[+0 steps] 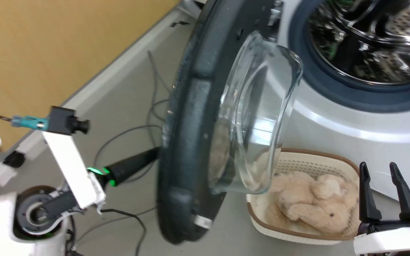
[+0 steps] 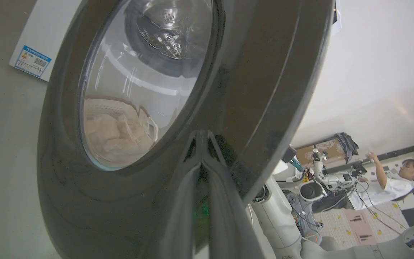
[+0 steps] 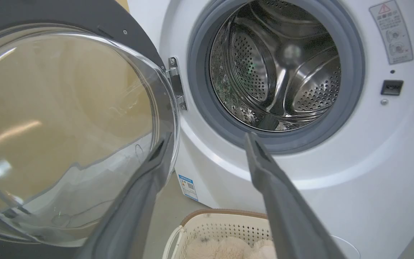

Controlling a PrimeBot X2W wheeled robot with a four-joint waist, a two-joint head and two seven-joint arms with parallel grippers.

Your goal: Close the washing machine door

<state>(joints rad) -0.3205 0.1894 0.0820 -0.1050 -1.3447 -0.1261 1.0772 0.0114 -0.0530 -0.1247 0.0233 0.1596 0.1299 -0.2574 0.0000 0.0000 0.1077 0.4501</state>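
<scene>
The washing machine door [image 1: 190, 117] stands half open, with its clear glass bowl [image 1: 258, 117] bulging toward the white washing machine [image 1: 351, 121]. My left gripper [image 1: 150, 156] reaches to the door's outer side from the left. In the left wrist view this gripper [image 2: 201, 138] is shut, its tips pressed on the glossy black rim [image 2: 257, 72]. My right gripper [image 1: 383, 177] stands open at the lower right, holding nothing. Its fingers [image 3: 264, 172] point to the lower left of the steel drum [image 3: 275, 68] and grey seal. The metal hinge [image 3: 176, 82] joins the door [image 3: 67, 108] to the machine.
A cream basket [image 1: 333, 160] holding a beige plush toy [image 1: 315, 202] sits on the floor below the drum, just right of the door. Cables [image 1: 130, 131] trail over the floor by a yellow wall [image 1: 48, 42]. A seated person [image 2: 394, 180] is far behind me.
</scene>
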